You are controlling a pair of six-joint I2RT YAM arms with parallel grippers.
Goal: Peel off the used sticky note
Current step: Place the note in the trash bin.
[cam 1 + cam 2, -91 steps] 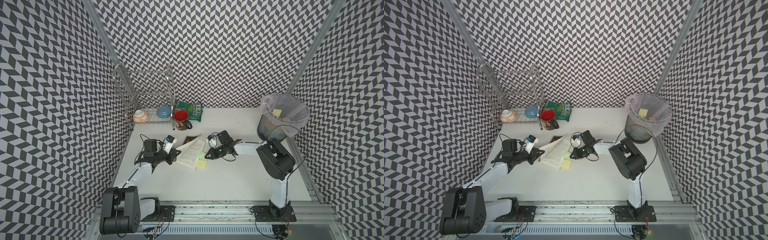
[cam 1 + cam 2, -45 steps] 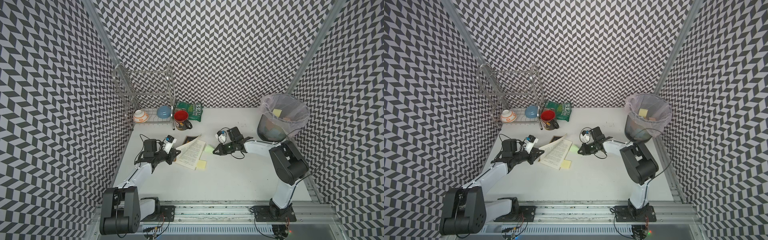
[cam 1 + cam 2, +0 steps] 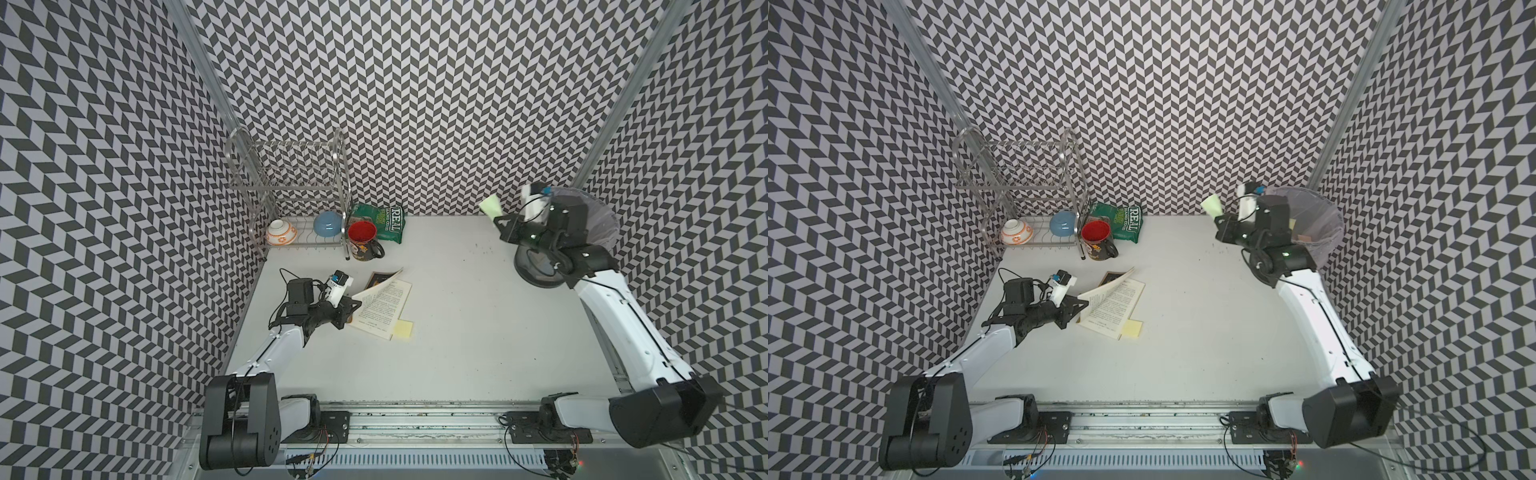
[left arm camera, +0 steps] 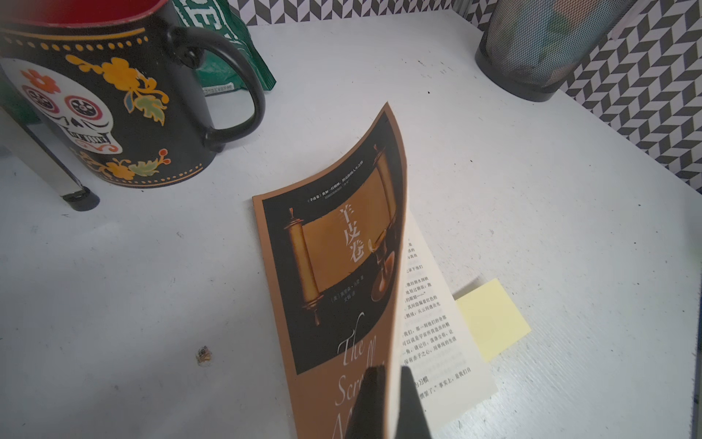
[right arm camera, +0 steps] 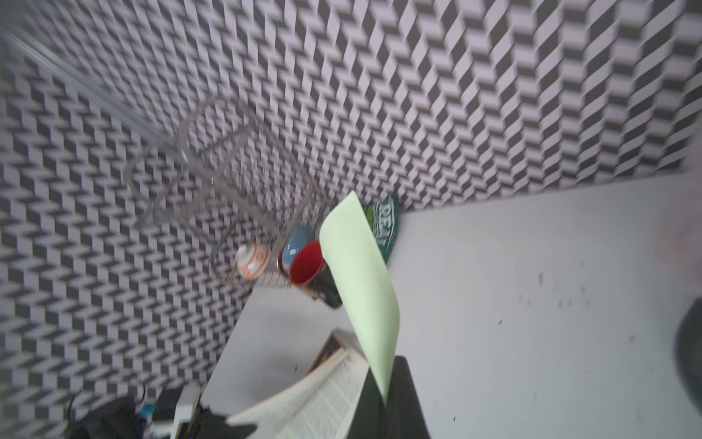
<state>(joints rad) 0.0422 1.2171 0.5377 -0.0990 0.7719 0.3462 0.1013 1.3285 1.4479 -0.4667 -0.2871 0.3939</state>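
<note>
Pinching the peeled green sticky note (image 3: 491, 206) by one edge, the right arm's jaws are shut on it and hold it high at two o'clock, just beside the mesh bin (image 3: 604, 226), presumably for dropping in. At nine o'clock the left arm's jaws clamp the lifted cover (image 4: 334, 266) of the book (image 3: 384, 307), likely to steady it. The right arm hides much of the bin, and blur leaves the note's face unreadable.

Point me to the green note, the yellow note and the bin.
green note (image 3: 491, 207): in a top view, sheet's middle.
yellow note (image 4: 492, 319): left wrist view, exposed part.
bin (image 4: 532, 57): left wrist view, mesh wall.
</note>
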